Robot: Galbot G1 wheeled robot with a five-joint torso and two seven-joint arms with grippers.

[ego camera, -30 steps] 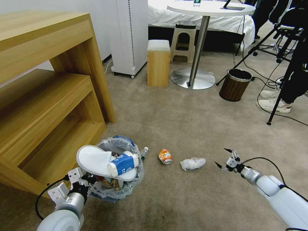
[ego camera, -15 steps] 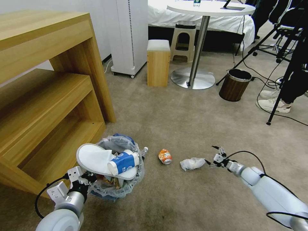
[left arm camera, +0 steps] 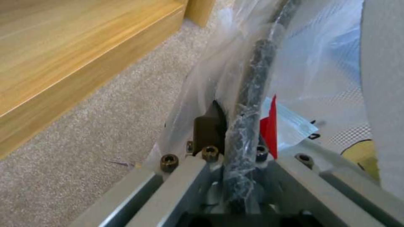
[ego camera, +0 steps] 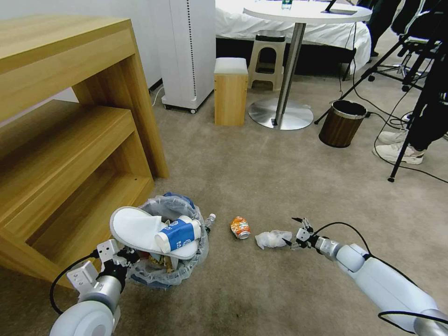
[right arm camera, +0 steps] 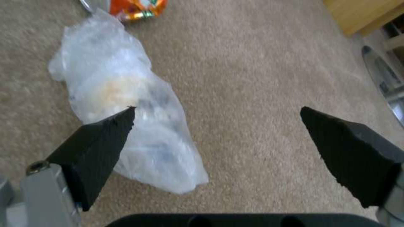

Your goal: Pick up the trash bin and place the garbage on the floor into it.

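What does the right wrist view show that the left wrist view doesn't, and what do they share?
Right wrist view alone: the open right pincer, one fingertip over the white wad, with the orange can beyond it. Left wrist view alone: the left pincer shut on the trash bin at its bag-wrapped rim, a red scrap and the blue mask inside, the wooden shelf alongside. Both: the floor.

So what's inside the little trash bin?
In the trash bin, a white slipper and a blue-white cup lie on top. A blue mask and something red peek underneath; the rest is covered.
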